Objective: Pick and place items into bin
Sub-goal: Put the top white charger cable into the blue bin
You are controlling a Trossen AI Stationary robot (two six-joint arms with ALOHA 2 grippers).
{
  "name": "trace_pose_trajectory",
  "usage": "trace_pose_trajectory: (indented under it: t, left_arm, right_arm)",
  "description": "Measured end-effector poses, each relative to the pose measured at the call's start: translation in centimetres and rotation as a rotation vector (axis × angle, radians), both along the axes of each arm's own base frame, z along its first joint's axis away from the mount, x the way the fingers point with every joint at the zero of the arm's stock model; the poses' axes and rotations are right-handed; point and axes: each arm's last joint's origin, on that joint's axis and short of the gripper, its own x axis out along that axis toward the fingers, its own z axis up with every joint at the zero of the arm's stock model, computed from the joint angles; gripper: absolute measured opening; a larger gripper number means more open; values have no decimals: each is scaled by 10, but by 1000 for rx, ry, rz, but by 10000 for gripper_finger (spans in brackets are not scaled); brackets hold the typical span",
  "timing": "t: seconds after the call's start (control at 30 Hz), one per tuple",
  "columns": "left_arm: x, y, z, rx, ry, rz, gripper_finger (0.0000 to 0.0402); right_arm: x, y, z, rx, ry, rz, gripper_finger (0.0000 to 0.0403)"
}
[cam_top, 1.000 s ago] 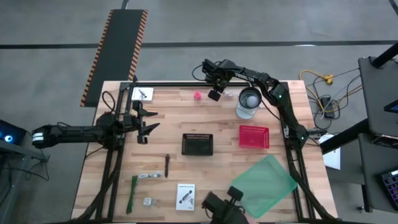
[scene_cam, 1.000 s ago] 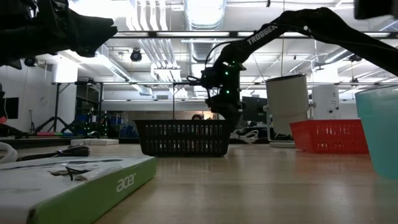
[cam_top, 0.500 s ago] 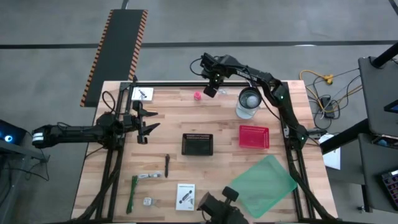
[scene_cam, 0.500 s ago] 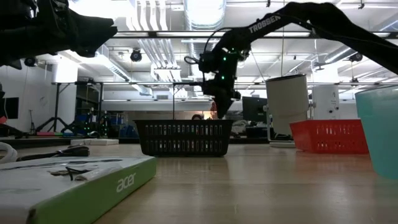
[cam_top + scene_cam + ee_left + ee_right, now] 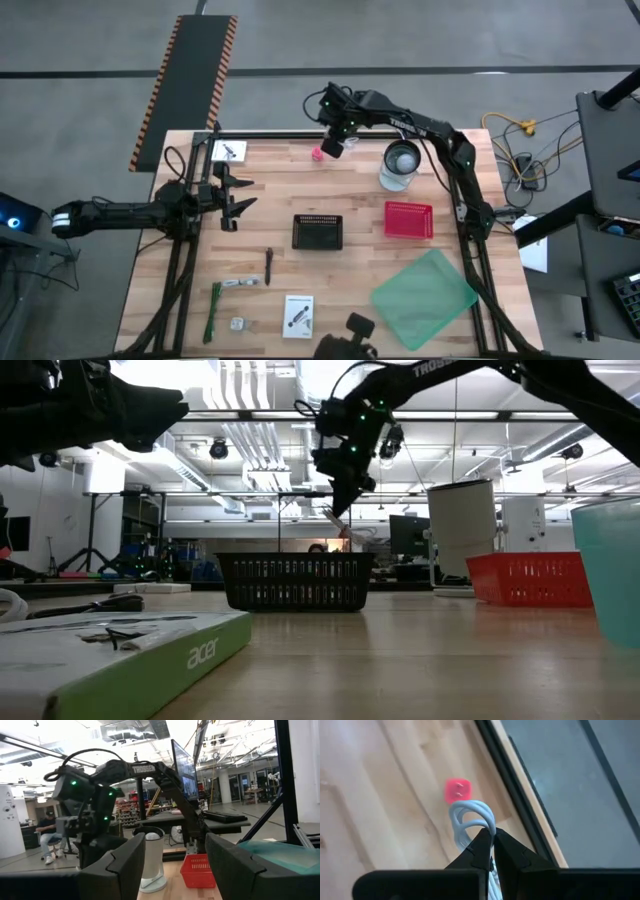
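The right hand (image 5: 490, 851) is closed on a coiled white cable (image 5: 470, 817), raised above the worktop (image 5: 360, 190) near its far edge, over the pink cube (image 5: 317, 153). I judge the cable light and soft, so it can sag or slip; holding the bundled loops together seems best. The black bin (image 5: 318, 231) lies well apart. The wrist view shows the loops best; the low view shows height. The left hand (image 5: 232, 196) waits open at the left side

The coiled white cable (image 5: 472, 827) hangs in loops, pinched in the right gripper (image 5: 492, 847) above the far edge of the table. The tiny pink cube (image 5: 316, 153) lies just below it. The black mesh bin (image 5: 318, 231) stands mid-table, well apart.
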Motion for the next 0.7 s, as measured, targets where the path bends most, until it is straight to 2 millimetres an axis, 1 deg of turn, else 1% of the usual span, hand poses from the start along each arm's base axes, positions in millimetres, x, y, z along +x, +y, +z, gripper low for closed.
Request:
trace_pose_trajectory:
  t: [0.17,0.33,0.5,0.7]
  left_arm:
    - [0,0,0,0,0,0,192]
    - [0,0,0,-1,1,0,192]
    - [0,0,0,0,1,0,192]
    - [0,0,0,0,-1,0,192]
  right_arm:
    - [1,11,2,-22,-39,31,9]
    - [-8,23,0,-18,-120,52,9]
    - [-30,40,0,-74,-258,73,9]
    - [-59,61,7,-138,-514,124,9]
